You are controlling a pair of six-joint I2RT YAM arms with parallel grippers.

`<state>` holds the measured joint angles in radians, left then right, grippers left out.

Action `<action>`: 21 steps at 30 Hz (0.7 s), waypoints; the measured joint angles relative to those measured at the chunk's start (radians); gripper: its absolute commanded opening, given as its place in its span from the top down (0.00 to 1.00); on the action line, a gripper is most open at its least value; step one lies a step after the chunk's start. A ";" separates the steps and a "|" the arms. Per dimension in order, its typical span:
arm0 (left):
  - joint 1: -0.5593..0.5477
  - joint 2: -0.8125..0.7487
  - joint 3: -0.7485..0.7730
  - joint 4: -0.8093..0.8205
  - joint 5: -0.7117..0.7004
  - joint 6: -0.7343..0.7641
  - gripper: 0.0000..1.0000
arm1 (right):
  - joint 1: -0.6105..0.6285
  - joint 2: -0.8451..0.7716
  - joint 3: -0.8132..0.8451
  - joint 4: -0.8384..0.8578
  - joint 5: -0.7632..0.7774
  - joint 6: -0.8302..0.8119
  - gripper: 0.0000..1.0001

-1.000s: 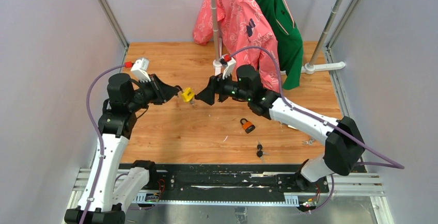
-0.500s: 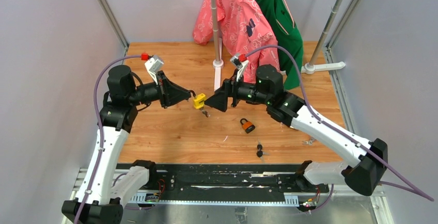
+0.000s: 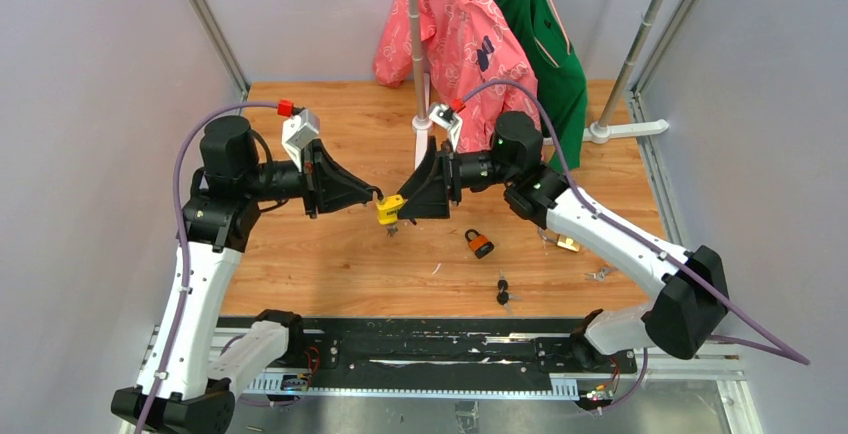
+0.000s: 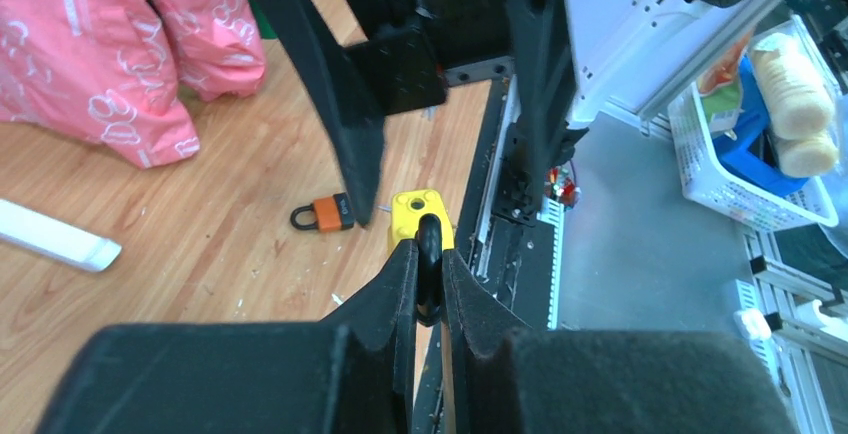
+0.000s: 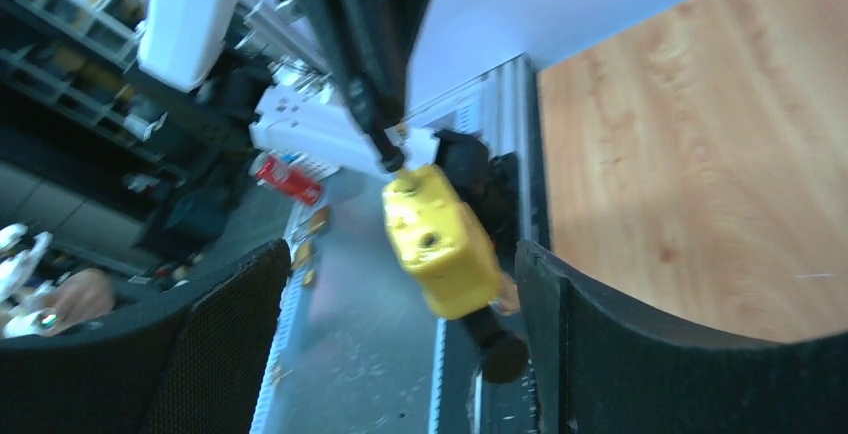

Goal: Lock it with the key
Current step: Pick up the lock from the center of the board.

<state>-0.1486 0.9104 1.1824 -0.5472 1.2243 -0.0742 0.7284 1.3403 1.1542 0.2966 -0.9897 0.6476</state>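
My left gripper (image 3: 376, 197) is shut on the black shackle (image 4: 430, 254) of a yellow padlock (image 3: 388, 211), holding it above the wooden table (image 3: 330, 254). In the left wrist view the padlock (image 4: 420, 212) sticks out just past my fingertips. A key with a black head (image 5: 497, 346) sticks out of the padlock's bottom end (image 5: 440, 244). My right gripper (image 3: 406, 204) faces the left one, open wide, its two fingers (image 5: 640, 344) on either side of the padlock and key without touching them.
An orange padlock (image 3: 479, 244) lies on the table right of the grippers, with black keys (image 3: 503, 290) nearer the front edge and a brass padlock (image 3: 567, 244) under the right forearm. A pink garment (image 3: 465, 44) and a green one (image 3: 545, 54) hang on a rack at the back.
Both grippers have risen and moved slightly toward the front edge, carrying the yellow padlock along. The right gripper has opened wider and now brackets the padlock.
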 measured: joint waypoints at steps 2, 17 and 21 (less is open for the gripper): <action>0.000 0.007 0.002 -0.002 -0.021 -0.003 1.00 | 0.020 0.020 -0.010 0.039 -0.057 0.041 0.17; -0.004 0.050 -0.064 0.125 -0.293 -0.188 1.00 | 0.175 0.004 0.002 -0.011 -0.103 -0.013 0.20; -0.003 0.042 -0.101 0.200 -0.351 -0.270 1.00 | 0.190 -0.007 0.005 -0.042 0.002 -0.040 0.20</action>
<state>-0.1520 0.9524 1.0813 -0.3473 0.8734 -0.3447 0.9180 1.3334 1.1587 0.2550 -0.9882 0.6079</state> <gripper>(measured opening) 0.132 0.807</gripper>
